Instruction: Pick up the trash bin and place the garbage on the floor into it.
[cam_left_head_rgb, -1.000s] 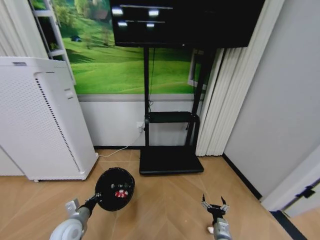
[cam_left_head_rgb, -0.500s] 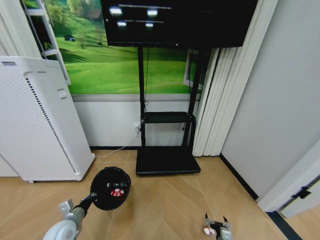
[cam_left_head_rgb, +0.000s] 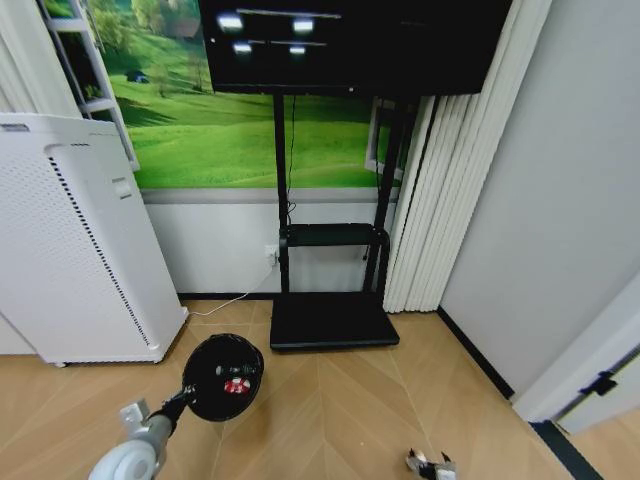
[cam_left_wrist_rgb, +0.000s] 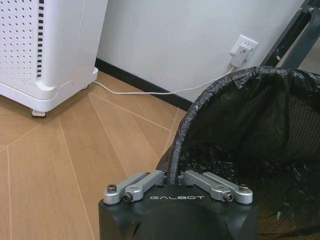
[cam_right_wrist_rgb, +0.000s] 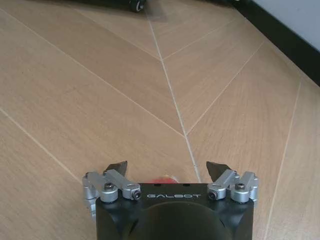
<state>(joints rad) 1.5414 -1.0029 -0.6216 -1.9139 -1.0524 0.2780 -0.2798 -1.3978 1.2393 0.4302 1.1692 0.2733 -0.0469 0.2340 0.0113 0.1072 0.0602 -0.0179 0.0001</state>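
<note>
- Two pieces at least look already binned: inside the trash bin (cam_left_head_rgb: 224, 377) head view shows a red-white wrapper (cam_left_head_rgb: 236, 385) and a small dark item (cam_left_head_rgb: 224, 371), so task seems well along.
- Bin pickup done, as far as I can judge: left tool (cam_left_wrist_rgb: 174, 178) is clamped on the bin's rim w/ black liner, jaws closed tight on the edge; bin sits out at approx 1 o'clock from the left arm in head view.
- Left to do, prob.: last scrap. Something red (cam_right_wrist_rgb: 165, 178) peeks from under the right tool (cam_right_wrist_rgb: 167, 169) in right wrist view, low over the floor (cam_right_wrist_rgb: 100, 90); can't tell exactly what it is.
- Right tool: jaws spread wide, the red bit between the tips, not touching it as far as visible. In head view it's at about 5 o'clock, well apart from the bin.
- White appliance (cam_left_head_rgb: 70, 240) stands at 10 o'clock, near the bin but apart.
</note>
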